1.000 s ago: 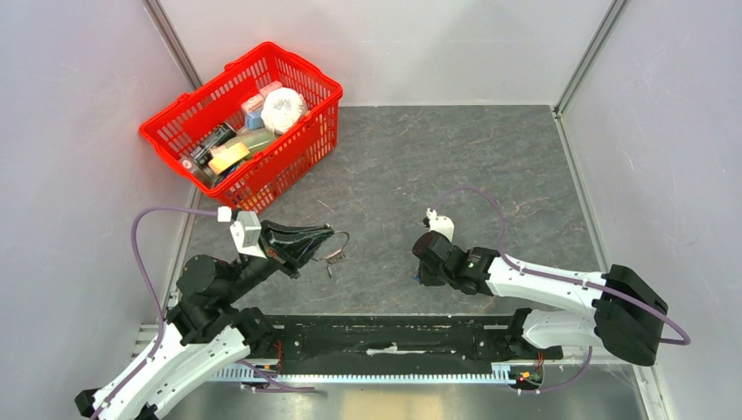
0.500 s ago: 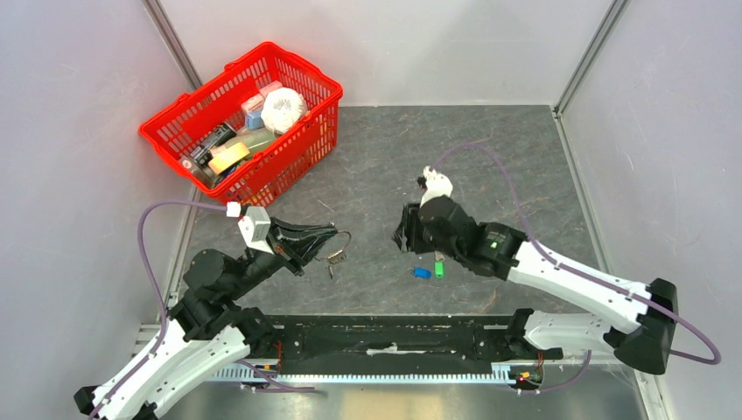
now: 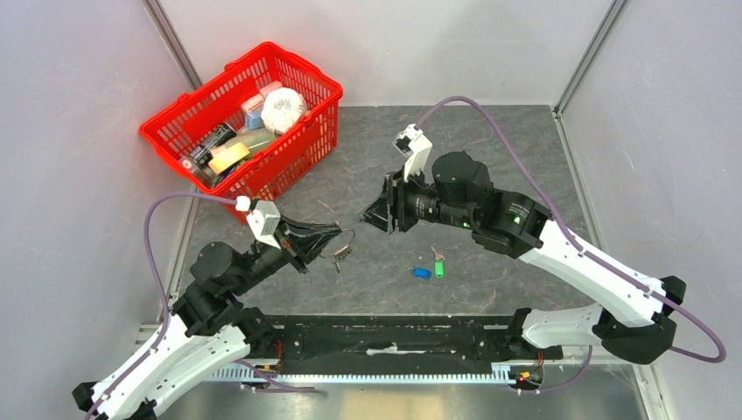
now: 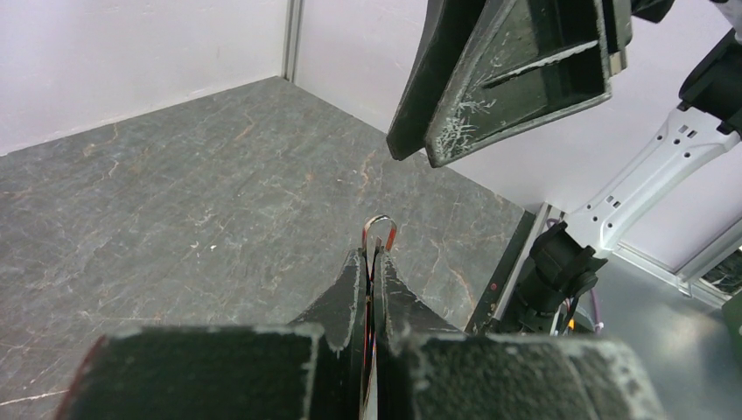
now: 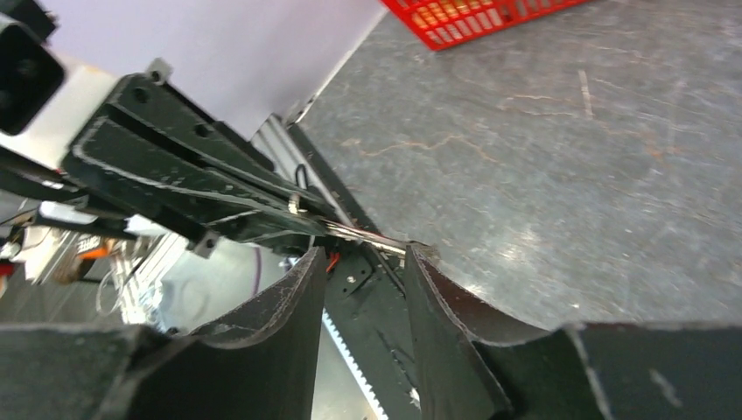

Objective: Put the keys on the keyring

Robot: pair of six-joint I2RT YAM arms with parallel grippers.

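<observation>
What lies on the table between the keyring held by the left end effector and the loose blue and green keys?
Nothing: the top view shows only bare grey tabletop between the keyring, in the left end effector, and the blue key and green key.

The keyring (image 3: 347, 234), a thin silver wire loop, hung pinched edge-on in my left claw (image 3: 333, 233) over the tabletop's near-left part, with a cluster of small silver keys (image 3: 339, 255) dangling beneath it. Two loose keys lay flat near the middle of the near edge: a blue-headed key (image 3: 422, 272) just beside a green-headed key (image 3: 438, 269).
</observation>
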